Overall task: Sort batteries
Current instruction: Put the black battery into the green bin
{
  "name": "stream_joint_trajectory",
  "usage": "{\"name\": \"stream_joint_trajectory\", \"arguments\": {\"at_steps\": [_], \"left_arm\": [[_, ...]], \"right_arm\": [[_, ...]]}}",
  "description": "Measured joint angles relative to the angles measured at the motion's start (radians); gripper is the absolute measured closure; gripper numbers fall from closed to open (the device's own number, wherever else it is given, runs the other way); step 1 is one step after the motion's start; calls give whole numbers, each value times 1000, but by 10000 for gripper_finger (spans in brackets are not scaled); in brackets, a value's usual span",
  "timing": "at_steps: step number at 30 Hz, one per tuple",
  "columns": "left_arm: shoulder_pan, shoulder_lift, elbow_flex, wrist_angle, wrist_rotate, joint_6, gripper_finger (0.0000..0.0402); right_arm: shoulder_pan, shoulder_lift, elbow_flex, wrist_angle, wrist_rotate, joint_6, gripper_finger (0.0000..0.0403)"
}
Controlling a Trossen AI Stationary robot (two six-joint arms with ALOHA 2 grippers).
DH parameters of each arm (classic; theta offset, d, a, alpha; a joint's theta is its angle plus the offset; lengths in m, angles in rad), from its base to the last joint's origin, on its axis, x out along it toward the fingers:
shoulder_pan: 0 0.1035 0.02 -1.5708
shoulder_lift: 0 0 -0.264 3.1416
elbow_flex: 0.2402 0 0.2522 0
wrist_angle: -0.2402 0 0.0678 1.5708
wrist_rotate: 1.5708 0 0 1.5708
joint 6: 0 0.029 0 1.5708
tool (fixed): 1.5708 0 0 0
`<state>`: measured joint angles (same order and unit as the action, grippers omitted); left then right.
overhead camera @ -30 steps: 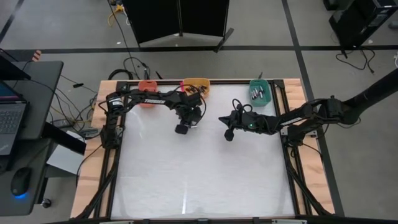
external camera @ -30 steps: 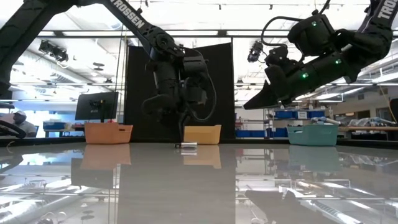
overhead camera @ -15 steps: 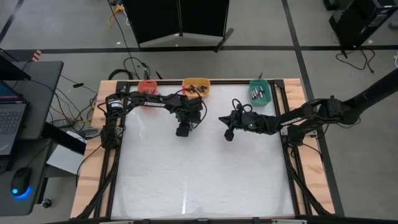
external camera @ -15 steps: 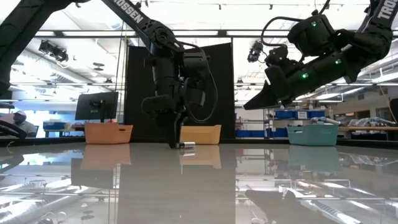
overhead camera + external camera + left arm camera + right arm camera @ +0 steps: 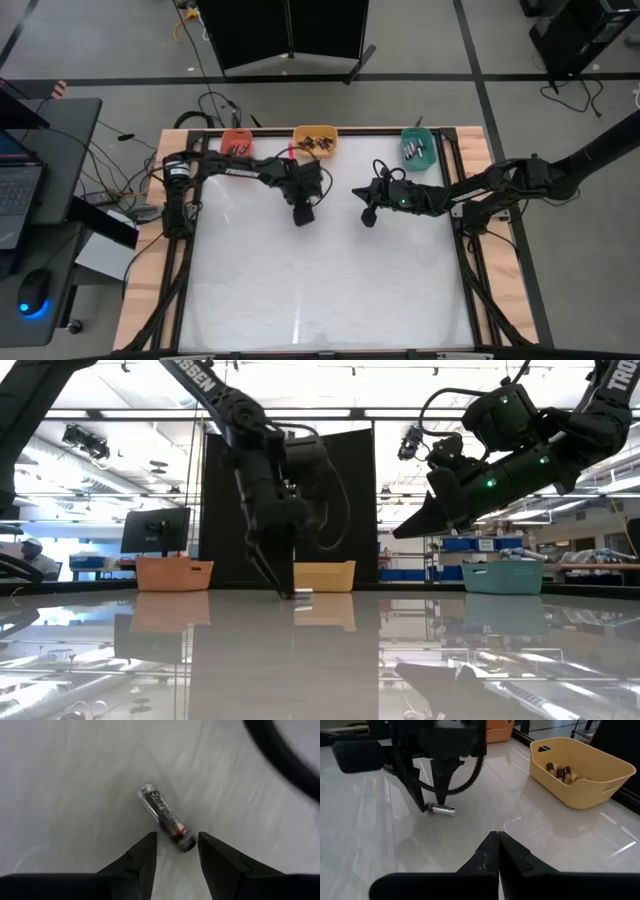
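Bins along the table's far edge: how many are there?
3: orange bin nearest the left arm's side, yellow bin in the middle, teal bin toward the right arm's side.

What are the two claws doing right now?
Left gripper: open, straddling one end of a battery on the table.
Right gripper: shut, empty, raised.

Grey tiled floor (image 5: 90, 50), side desk (image 5: 60, 130) with laptop (image 5: 15, 200), black partition (image 5: 290, 30), bright ceiling lights (image 5: 400, 412).

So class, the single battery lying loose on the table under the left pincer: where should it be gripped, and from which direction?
Grip the battery across its round body near the middle, coming straight down from above. It lies flat on the table, and the open left pincer already brackets one end.
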<state>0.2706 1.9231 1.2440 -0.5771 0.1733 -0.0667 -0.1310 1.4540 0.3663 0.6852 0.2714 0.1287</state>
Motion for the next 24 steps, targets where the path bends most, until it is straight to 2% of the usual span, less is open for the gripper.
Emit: {"name": "stream_joint_trajectory", "arguments": {"at_steps": [4, 9, 18, 24], "left_arm": [[-17, -8, -61, 90, -31, -77, 249], [-39, -8, -70, 110, -131, -94, 249], [-50, -4, -71, 111, -165, 47, 254], [-80, -3, -72, 114, -205, 118, 294]], "right_arm": [[0, 0, 0, -1, 0, -8, 396], [0, 0, 0, -1, 0, -11, 396], [0, 0, 0, 0, 0, -9, 396], [0, 0, 0, 0, 0, -9, 396]]}}
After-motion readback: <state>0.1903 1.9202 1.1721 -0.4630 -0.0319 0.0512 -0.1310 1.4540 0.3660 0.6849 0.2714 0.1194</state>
